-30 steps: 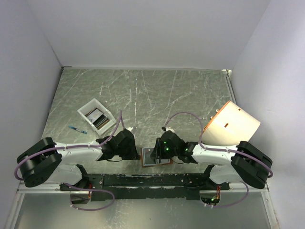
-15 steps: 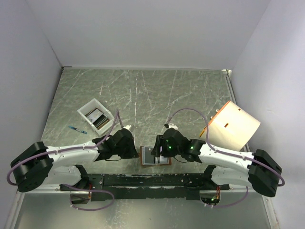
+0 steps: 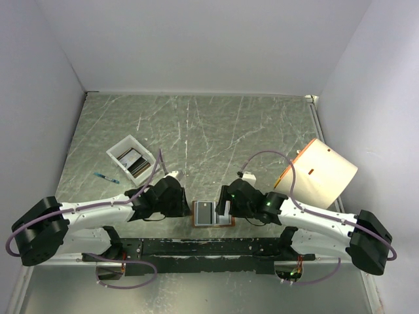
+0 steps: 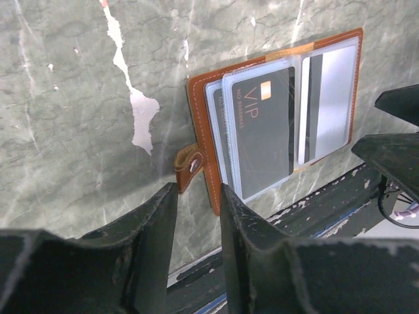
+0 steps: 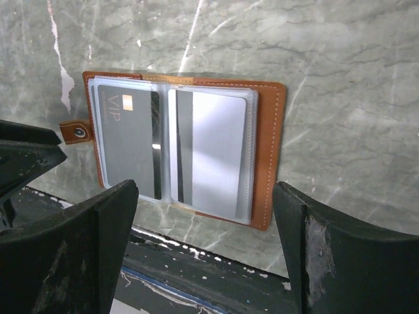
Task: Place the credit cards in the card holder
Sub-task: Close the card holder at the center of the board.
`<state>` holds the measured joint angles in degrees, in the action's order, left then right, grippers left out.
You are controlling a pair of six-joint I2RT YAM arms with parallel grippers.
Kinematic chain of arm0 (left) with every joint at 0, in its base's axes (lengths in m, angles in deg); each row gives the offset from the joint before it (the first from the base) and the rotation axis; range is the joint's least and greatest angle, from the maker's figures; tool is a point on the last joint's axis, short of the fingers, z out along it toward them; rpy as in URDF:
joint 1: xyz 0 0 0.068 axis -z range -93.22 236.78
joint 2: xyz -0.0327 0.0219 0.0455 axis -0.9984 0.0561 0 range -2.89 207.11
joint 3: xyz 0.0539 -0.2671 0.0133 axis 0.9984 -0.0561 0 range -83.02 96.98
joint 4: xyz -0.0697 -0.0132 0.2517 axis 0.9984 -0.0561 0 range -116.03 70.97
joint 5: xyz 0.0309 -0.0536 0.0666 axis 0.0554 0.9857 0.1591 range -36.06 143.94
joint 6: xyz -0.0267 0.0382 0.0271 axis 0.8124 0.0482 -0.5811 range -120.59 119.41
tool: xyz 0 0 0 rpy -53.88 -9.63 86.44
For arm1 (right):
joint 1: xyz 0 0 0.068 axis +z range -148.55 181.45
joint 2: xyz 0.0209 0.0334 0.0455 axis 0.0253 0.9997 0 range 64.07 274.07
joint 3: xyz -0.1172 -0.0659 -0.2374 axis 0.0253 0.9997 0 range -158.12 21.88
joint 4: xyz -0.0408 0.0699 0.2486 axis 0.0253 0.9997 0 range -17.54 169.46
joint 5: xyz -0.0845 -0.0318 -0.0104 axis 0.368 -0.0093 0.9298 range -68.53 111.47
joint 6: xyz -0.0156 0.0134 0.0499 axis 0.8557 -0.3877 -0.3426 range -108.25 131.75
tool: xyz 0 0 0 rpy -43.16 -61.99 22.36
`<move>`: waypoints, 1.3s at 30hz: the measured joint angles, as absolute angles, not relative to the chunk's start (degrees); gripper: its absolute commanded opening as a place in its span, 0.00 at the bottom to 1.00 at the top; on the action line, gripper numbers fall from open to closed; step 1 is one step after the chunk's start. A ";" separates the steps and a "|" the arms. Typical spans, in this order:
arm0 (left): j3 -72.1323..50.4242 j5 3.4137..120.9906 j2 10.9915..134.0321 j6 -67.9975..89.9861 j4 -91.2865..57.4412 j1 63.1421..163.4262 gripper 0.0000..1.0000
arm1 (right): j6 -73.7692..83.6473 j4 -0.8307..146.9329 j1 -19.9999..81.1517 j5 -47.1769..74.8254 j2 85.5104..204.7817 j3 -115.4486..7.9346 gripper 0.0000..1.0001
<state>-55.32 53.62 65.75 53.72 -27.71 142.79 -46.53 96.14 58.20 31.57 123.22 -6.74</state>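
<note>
- Standing wide apart with nothing between its black fingers, the right gripper point(image 5: 204, 196) hangs over the brown leather fold-over card holder point(image 5: 267, 131), which lies open and flat on the table.
- The left gripper point(image 4: 198, 193) shows only a narrow gap. It grips nothing and sits just beside the holder's snap tab point(image 4: 190, 167), apart from it.
- Clear sleeves inside the holder carry at least three credit cards. A dark grey card printed "VIP" point(image 5: 127, 144) is on the tab side, and a pale silver card with a dark stripe point(image 5: 213, 154) is on the other.
- The holder rests on the grey-green marbled table top point(image 3: 216, 131), between the two grippers. Its near edge lies just beside the dark metal rail point(image 3: 209, 247) that runs along the table edge.
- There is little room on the rail side of the holder, while the marbled surface beyond it is bare as far as the back wall.
- Well to the left of the holder and farther back, the top view shows a white rectangular tray point(image 3: 116, 149) with more dark cards point(image 3: 135, 165) inside. A small blue stick point(image 3: 105, 177) lies near the tray.
- Well to the right of the holder, a large cream cylinder with an orange rim point(image 3: 321, 171) lies tilted on its side.
- The wrist views alone show the card print and the stitching. The top view alone shows the tray and the cylinder.
</note>
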 measured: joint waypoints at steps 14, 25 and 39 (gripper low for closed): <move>-53.64 54.19 67.41 50.59 -27.23 142.84 0.34 | -51.03 94.45 58.20 32.16 123.40 -2.85 0.88; -54.29 55.20 72.76 50.40 -23.93 142.86 0.24 | -53.22 83.37 58.20 29.52 121.58 1.58 0.88; -54.31 55.68 73.33 50.42 -22.67 142.86 0.23 | -53.17 81.93 58.16 28.32 116.86 3.79 0.87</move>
